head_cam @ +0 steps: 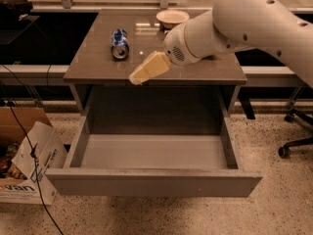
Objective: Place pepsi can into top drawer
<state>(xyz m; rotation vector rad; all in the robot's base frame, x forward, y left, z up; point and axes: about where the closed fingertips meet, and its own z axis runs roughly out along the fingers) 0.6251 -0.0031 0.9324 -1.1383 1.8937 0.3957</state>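
Observation:
The pepsi can (119, 43) lies on its side on the brown cabinet top (98, 65), at the back left, silver top facing the front. The top drawer (151, 180) is pulled fully open below the cabinet top and shows a bare grey floor. My gripper (138, 77) hangs over the front edge of the cabinet top, a little right of and in front of the can, not touching it. Its tan fingers (149, 67) point down and left. My white arm reaches in from the upper right.
A round bowl (172, 17) stands at the back of the cabinet top, partly behind my arm. A cardboard box (29, 165) with a cable over it sits on the floor at the left. An office chair base (296, 143) is at the right.

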